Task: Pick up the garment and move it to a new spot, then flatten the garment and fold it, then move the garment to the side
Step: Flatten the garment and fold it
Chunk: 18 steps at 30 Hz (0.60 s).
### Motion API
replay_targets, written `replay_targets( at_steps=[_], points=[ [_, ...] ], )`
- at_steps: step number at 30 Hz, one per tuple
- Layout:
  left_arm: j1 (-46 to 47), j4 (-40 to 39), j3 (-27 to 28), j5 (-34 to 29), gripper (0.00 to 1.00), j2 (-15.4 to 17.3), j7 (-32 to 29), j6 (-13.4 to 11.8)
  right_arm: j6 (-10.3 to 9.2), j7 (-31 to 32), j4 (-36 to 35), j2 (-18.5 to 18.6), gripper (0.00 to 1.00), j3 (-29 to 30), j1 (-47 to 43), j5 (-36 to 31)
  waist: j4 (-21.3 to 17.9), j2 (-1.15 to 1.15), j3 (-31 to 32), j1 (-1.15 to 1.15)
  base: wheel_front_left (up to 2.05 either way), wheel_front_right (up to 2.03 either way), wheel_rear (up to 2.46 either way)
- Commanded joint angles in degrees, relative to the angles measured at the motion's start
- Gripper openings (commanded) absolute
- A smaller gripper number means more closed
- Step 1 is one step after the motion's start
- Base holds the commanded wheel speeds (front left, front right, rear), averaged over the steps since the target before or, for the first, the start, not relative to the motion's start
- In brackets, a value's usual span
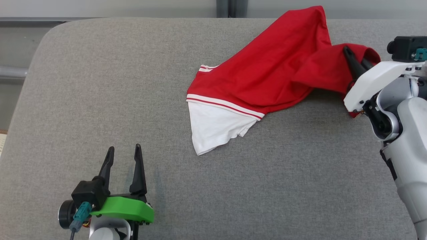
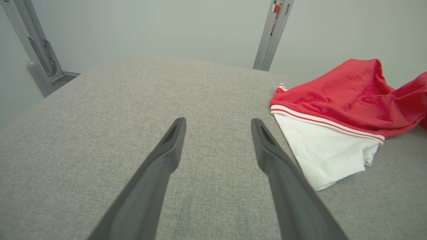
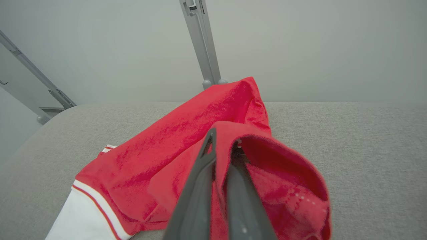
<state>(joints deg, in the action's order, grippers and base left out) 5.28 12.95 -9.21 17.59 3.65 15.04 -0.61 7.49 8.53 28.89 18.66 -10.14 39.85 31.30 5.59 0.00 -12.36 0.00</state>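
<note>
The garment [image 1: 267, 71] is red with a white section and red-and-white striped trim. It lies crumpled on the grey padded table [image 1: 133, 83], towards the back right. My right gripper [image 1: 357, 60] is shut on a raised fold at the garment's right end. In the right wrist view the fingers [image 3: 203, 173] pinch the red cloth [image 3: 186, 133], one finger inside a fold. My left gripper [image 1: 122, 156] stands open near the front left, apart from the garment, nothing between its fingers. The left wrist view shows the garment [image 2: 333, 110] to the right of the open fingers [image 2: 173, 140].
The table's rounded back-left corner [image 1: 63, 28] and back edge border a grey wall with metal posts [image 2: 272, 36]. Bare grey surface lies left of and in front of the garment.
</note>
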Motion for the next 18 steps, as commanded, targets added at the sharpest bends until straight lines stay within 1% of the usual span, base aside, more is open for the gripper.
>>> replay_targets(
  at_steps=[1, 5, 11, 14, 16, 18],
  points=[
    [-0.26, -0.02, 0.29, 0.13, 1.0, -0.02, 0.17, -0.38, 0.0, 0.75, -1.58, 0.09, 0.0, -0.61, -2.24, 0.73, 0.09, 0.0, 0.43, 0.0, 0.0, 0.0, 0.0],
    [-1.0, -0.32, 0.82, 0.14, 1.0, -0.03, 0.17, -0.52, 0.01, 3.93, -9.75, 0.7, 0.0, -3.34, -7.02, 2.63, -0.65, 0.0, 1.45, 0.0, 0.0, 0.0, 0.0],
    [-2.09, -0.85, 1.48, -0.32, 1.0, 0.22, 0.17, -0.46, 0.01, 10.08, -26.19, 1.74, 0.0, -6.11, -16.61, 6.56, -3.02, 0.0, 2.56, 0.0, 0.0, 0.0, 0.0],
    [-2.3, -0.97, 1.56, -0.5, 1.0, 0.27, 0.17, -0.38, 0.01, 13.76, -35.26, 1.81, 0.0, -7.11, -21.01, 9.78, -4.06, 0.0, 3.06, 0.0, 0.0, 0.0, 0.0],
    [-2.37, -1.01, 1.49, -0.58, 1.0, 0.28, 0.17, -0.24, 0.01, 15.75, -39.98, 1.58, 0.0, -6.73, -23.24, 11.48, -4.49, 0.0, 3.26, 0.0, 0.0, 0.0, 0.0],
    [-2.36, -0.99, 1.35, -0.65, 1.0, 0.26, 0.17, -0.12, 0.01, 17.56, -42.78, 1.36, 0.0, -6.3, -24.94, 12.22, -4.65, 0.0, 3.34, 0.0, 0.0, 0.0, 0.0]
  ],
)
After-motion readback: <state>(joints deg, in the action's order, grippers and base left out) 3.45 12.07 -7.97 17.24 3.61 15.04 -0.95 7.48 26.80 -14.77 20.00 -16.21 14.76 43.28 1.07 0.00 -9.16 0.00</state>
